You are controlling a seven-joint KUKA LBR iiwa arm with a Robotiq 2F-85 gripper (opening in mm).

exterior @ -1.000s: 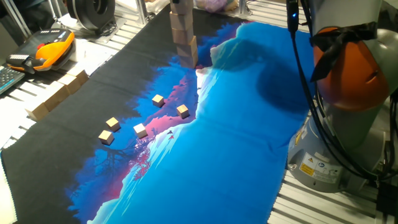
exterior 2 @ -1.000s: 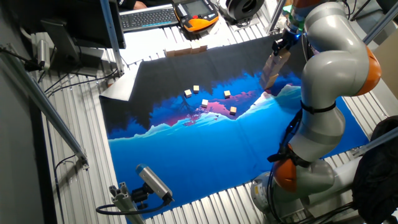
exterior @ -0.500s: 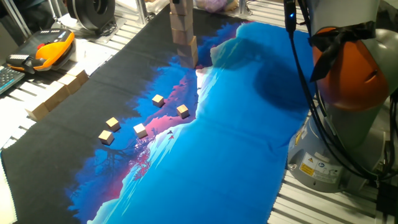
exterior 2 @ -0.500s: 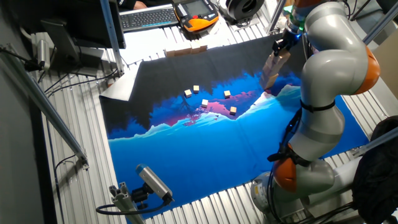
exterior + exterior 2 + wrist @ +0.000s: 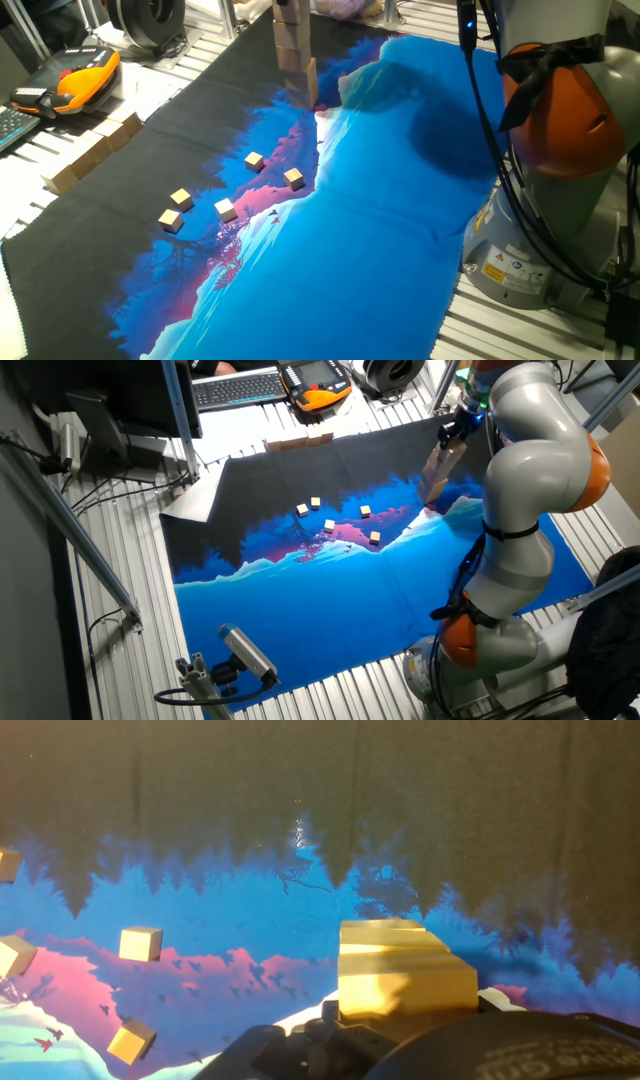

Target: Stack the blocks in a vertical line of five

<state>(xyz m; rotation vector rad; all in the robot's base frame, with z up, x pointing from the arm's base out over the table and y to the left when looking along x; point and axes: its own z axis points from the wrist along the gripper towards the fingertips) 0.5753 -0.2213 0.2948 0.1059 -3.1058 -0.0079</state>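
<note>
The blocks [image 5: 296, 62] stand stacked in one slightly leaning column on the cloth's far side, and its top runs out of the frame's upper edge. In the other fixed view the same stack of blocks [image 5: 437, 476] rises beside the arm, with my gripper [image 5: 452, 432] right at its top. The hand view looks down on the top block [image 5: 405, 982], large and bright just in front of the dark gripper body. My fingers hold the block.
Several tiny cubes [image 5: 254, 160] lie scattered on the blue and pink cloth [image 5: 380, 220]. Wooden blocks sit at the cloth's left edge, near an orange pendant [image 5: 85, 80]. The robot base [image 5: 560, 150] stands at the right.
</note>
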